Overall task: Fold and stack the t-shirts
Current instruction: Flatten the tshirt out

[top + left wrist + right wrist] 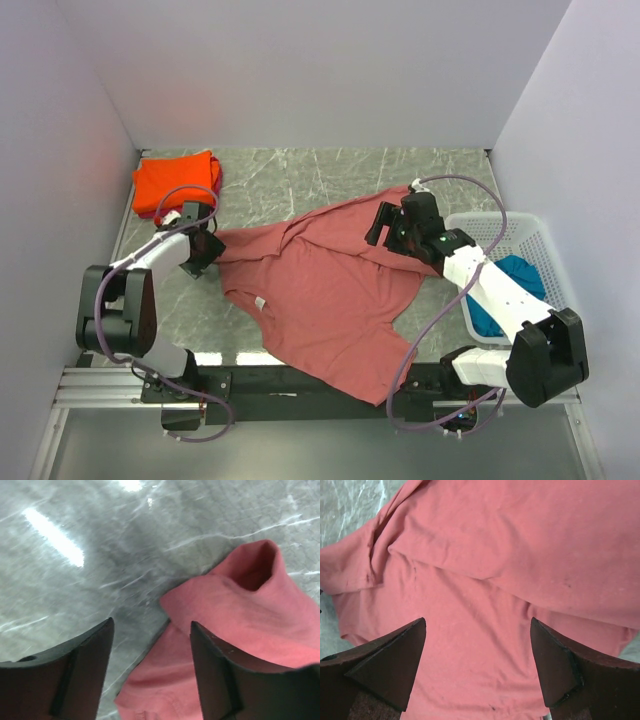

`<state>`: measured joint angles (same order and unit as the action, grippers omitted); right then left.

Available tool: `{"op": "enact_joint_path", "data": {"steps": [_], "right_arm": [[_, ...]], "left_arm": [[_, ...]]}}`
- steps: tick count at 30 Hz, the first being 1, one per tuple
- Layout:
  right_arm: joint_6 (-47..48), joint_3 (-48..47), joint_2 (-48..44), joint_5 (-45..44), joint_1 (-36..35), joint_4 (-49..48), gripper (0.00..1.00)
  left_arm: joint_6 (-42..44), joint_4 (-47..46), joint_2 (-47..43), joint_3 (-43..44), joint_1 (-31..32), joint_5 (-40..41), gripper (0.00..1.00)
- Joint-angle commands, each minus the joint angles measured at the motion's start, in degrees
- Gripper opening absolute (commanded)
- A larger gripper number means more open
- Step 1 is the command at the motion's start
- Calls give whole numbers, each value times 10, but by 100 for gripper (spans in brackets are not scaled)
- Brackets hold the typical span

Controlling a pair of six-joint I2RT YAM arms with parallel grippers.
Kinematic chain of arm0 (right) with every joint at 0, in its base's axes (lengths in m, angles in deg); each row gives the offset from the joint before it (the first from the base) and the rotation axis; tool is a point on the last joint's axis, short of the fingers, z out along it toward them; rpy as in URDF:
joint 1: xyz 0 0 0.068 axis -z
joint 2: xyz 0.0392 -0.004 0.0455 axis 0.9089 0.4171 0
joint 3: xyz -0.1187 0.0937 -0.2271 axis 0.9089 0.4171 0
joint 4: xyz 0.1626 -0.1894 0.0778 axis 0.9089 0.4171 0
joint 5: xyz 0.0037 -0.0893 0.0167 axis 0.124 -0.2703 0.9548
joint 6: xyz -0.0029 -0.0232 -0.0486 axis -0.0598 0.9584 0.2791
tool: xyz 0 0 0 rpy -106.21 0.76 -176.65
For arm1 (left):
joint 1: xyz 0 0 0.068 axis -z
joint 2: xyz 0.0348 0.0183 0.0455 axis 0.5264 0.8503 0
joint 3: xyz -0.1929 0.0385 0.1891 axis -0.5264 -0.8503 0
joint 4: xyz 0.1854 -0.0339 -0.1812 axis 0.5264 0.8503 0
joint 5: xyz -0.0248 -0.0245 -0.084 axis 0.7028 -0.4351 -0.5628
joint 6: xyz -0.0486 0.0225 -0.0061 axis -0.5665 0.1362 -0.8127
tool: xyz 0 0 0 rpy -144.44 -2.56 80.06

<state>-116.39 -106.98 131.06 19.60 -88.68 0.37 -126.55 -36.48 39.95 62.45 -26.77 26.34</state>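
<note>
A dusty brick-red t-shirt [320, 290] lies spread and rumpled across the middle of the grey marble table [300, 170], one sleeve hanging over the near edge. My left gripper [205, 250] is low at the shirt's left sleeve. In the left wrist view the left gripper [151, 625] is open, and the sleeve's edge [240, 610] lies between its fingers without being pinched. My right gripper [385, 232] hovers open over the shirt's far right part, with flat cloth [495, 545] below the right gripper [477, 622]. A folded orange t-shirt [178, 180] sits at the back left, and a pink-red edge [216, 178] shows under it. A teal-blue t-shirt [505, 290] lies in the basket.
The white lattice basket [525, 235] stands at the right edge of the table, partly under my right arm. White walls close in the table on the left, back and right. Bare marble shows behind the shirt.
</note>
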Motion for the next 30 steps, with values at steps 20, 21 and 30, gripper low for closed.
{"op": "enact_joint_path", "data": {"steps": [20, 21, 30], "right_arm": [[4, 4, -4, 0, 18, 6, 91], [4, 4, -4, 1, 19, 7, 91], [5, 8, -11, -6, 19, 13, 91]], "left_arm": [[42, -60, 85, 37, -13, -13, 42], [43, -66, 84, 35, -13, -17, 42], [52, -66, 91, 38, -13, -23, 33]]}}
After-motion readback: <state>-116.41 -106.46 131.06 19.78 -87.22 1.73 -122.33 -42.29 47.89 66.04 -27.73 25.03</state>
